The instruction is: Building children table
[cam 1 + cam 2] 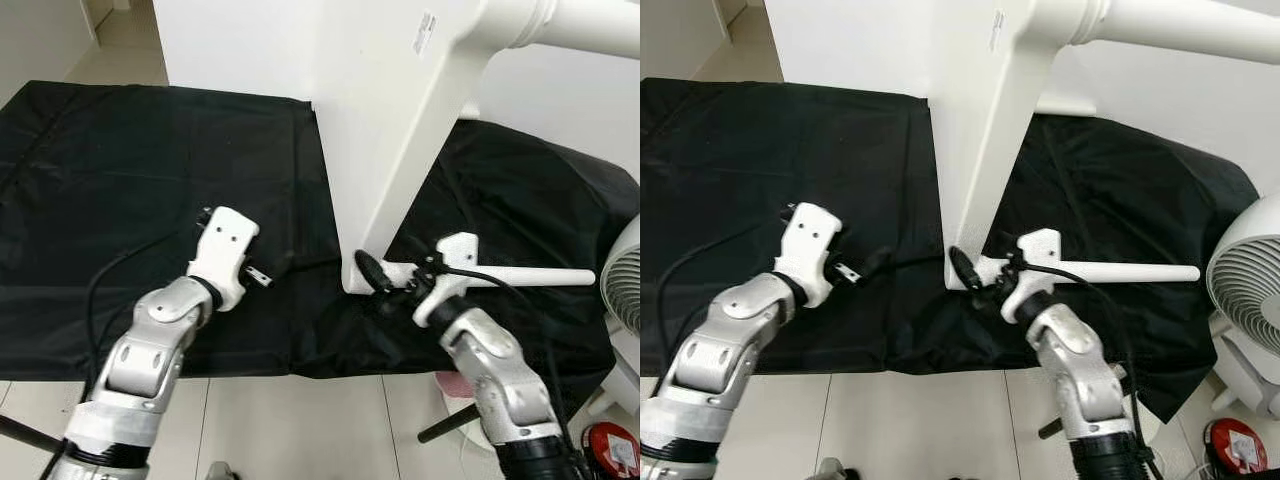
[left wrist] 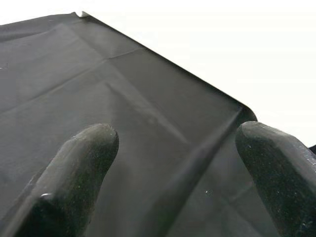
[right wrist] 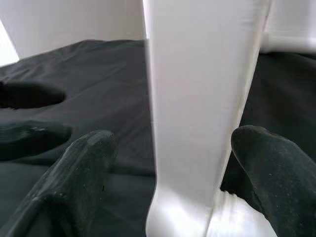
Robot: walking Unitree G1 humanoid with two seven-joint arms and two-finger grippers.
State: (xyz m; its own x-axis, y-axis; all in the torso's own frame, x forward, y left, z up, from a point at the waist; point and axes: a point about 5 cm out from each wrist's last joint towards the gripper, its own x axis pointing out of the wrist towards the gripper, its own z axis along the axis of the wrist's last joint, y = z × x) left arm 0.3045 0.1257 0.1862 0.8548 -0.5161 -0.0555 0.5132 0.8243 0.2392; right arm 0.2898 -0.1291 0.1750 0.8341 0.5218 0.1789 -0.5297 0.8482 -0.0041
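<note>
**Tabletop on edge, both claws spread**

Tabletop [image 1: 340, 110] stood on its edge on the black cloth [image 1: 120, 180], one white leg [image 1: 570, 25] fitted near its upper end, another leg [image 1: 530, 276] fitted at its lower corner just behind our right gripper [image 1: 385, 285]. We judged the panel stiff, smooth and fairly light, likely to tip or slide; its lower corner looked the surest hold. Our right gripper's fingers were spread either side of that corner, not yet clamped. Our left gripper [image 1: 262, 277] hovered over the cloth beside the panel, fingers apart and empty. A small label [image 1: 425, 32] sat on the panel; we could not read its print.
</note>
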